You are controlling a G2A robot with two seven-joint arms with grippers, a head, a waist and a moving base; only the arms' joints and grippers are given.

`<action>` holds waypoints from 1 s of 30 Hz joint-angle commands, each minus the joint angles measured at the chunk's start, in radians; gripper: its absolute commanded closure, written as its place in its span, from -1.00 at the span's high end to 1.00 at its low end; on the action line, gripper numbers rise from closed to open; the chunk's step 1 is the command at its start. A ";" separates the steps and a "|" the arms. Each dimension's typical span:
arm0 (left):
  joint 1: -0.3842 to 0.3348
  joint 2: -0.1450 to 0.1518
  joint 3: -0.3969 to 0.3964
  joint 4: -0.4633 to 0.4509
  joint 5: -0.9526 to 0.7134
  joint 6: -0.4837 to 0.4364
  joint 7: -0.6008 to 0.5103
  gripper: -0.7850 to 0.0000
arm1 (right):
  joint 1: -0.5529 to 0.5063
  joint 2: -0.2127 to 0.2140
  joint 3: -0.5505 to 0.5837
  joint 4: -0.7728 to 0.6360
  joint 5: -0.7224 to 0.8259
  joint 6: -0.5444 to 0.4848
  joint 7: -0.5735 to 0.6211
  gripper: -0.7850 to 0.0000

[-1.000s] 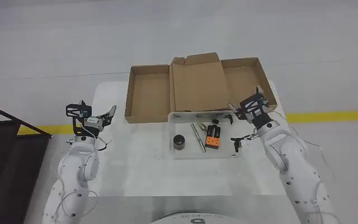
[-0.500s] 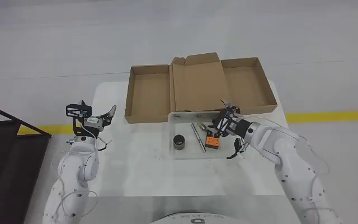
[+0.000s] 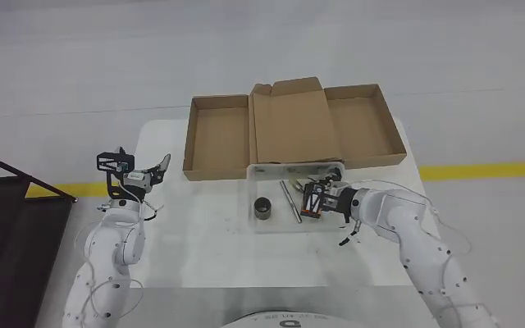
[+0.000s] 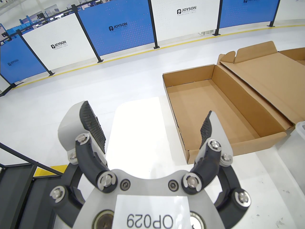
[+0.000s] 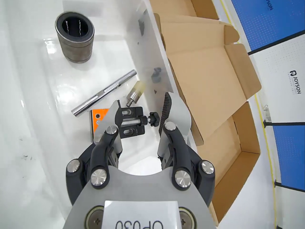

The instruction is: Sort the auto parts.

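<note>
A clear plastic bin [image 3: 251,223] [image 5: 152,24] holds a grey cylindrical sleeve [image 3: 262,208] [image 5: 74,40], a steel rod [image 3: 287,201] [image 5: 104,93], a small cream-tipped pin [image 5: 135,92] and a black screw clamp [image 5: 132,123] on an orange block [image 5: 97,116]. My right gripper [image 3: 314,199] [image 5: 142,100] is open inside the bin, its fingers on either side of the black clamp without closing on it. At the table's left edge, far from the bin, my left gripper [image 3: 135,162] [image 4: 146,108] is open and holds nothing.
An open cardboard box [image 3: 217,143] [image 4: 214,103] [image 5: 209,72] with side compartments and a raised middle flap lies just behind the bin. Bare white table [image 3: 197,238] stretches between the left arm and the bin.
My right arm has swung from the bin's right rim leftward and down into the bin, over the black clamp. The left arm has not moved.
</note>
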 commanded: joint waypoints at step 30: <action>0.000 0.000 0.000 0.000 0.000 0.000 0.000 1.00 | 0.061 0.005 -0.133 0.079 0.009 -0.051 0.137 -0.06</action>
